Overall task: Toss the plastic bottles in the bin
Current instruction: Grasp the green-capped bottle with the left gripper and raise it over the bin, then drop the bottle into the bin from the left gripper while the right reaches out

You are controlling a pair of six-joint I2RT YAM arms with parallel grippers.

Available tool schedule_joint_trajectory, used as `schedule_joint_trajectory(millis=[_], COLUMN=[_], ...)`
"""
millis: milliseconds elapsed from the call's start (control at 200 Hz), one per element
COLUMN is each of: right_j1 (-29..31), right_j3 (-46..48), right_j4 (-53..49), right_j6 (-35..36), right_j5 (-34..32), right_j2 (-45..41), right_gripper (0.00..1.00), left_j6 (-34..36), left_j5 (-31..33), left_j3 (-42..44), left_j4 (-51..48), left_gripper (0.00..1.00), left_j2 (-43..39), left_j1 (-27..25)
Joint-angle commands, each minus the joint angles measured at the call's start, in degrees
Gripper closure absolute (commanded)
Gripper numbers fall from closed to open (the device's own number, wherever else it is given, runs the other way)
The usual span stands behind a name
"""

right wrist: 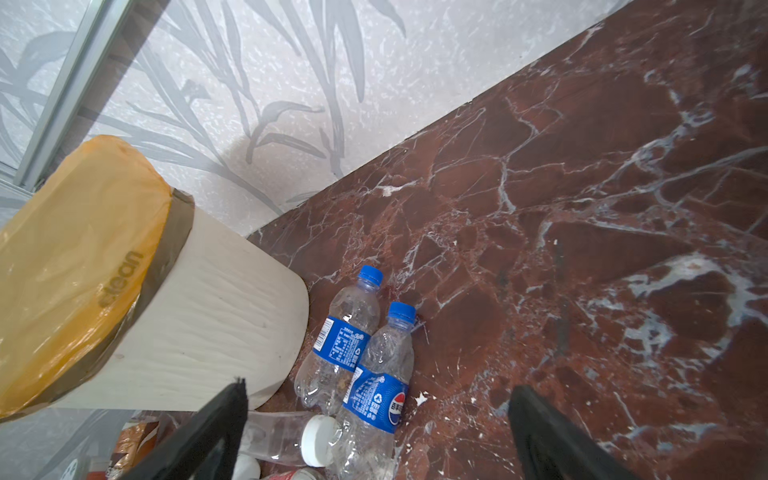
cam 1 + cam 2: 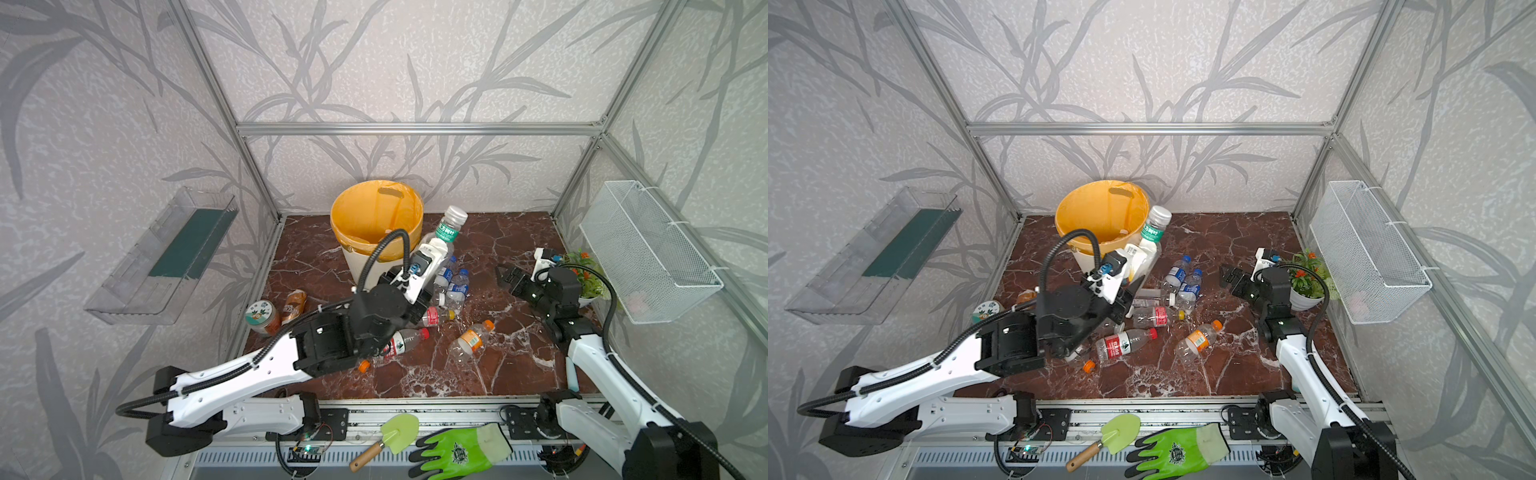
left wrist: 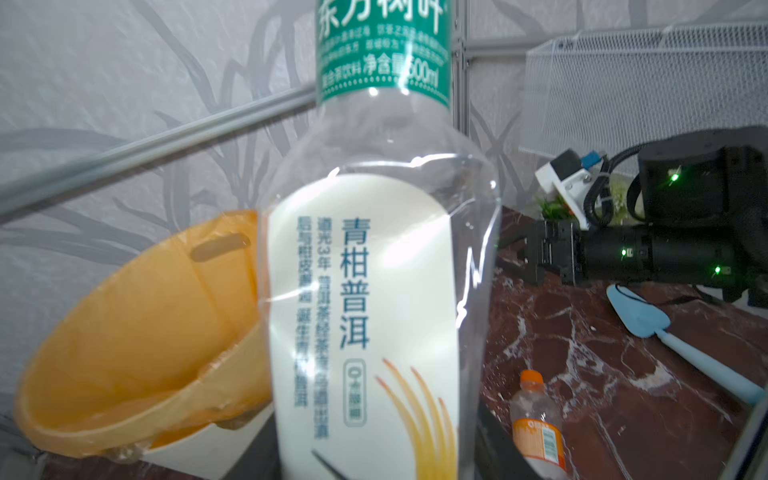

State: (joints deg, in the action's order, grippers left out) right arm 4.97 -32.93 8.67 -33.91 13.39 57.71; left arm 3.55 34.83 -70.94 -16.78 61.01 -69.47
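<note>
Bottle (image 2: 448,230) gripped in left hand (image 2: 432,259).

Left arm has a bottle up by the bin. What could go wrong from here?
1. The green-label bottle appears beside the rim of the bin, not over the opening; released here, it would likely fall outside.
2. The left gripper holds this tall bottle near its base, so it may tip or slip.
3. The open right gripper hovers by the blue-capped bottles, close to the left arm; the arms could collide.
</note>
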Motion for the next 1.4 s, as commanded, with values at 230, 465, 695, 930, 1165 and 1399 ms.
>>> schedule_joint_trajectory(millis=[230, 465, 695, 930, 1165, 1399], right_j1=[0.1, 0.1, 0.2, 0.2, 1.1, 4.1], right_j3=[-4.0, -4.3, -4.8, -7.9, -9.6, -10.2], right_j4=[5.1, 3.5, 2.0, 0.6, 1.3, 1.3], right_j6=[-2.2, -2.3, -1.5, 0.1, -0.2, 1.2], right_j5=[3.0, 1.4, 0.1, -0.8, 0.7, 0.8], right_j2=[2.4, 1.6, 1.1, 1.7, 4.1, 7.0], right_gripper=[0.06, 0.06, 0.06, 0.06, 0.07, 0.07], left_j6=[17.9, 0.6, -5.0, 4.2, 4.5, -0.3], left_j5=[-1.8, -14.0, -18.8, -18.6, -13.9, -7.7], left_j3=[-1.6, -5.1, -4.9, -4.8, -0.8, 6.0], left_j4=[19.1, 15.0, 12.9, 14.5, 11.1, 5.5], left_gripper=[0.61, 0.6, 0.17, 0.01, 0.01, 0.01], left_j2=[-7.6, 3.5, 12.1, 2.7, -5.3, -10.2], left_j1=[11.4, 31.1, 36.8, 36.8, 36.8, 36.9])
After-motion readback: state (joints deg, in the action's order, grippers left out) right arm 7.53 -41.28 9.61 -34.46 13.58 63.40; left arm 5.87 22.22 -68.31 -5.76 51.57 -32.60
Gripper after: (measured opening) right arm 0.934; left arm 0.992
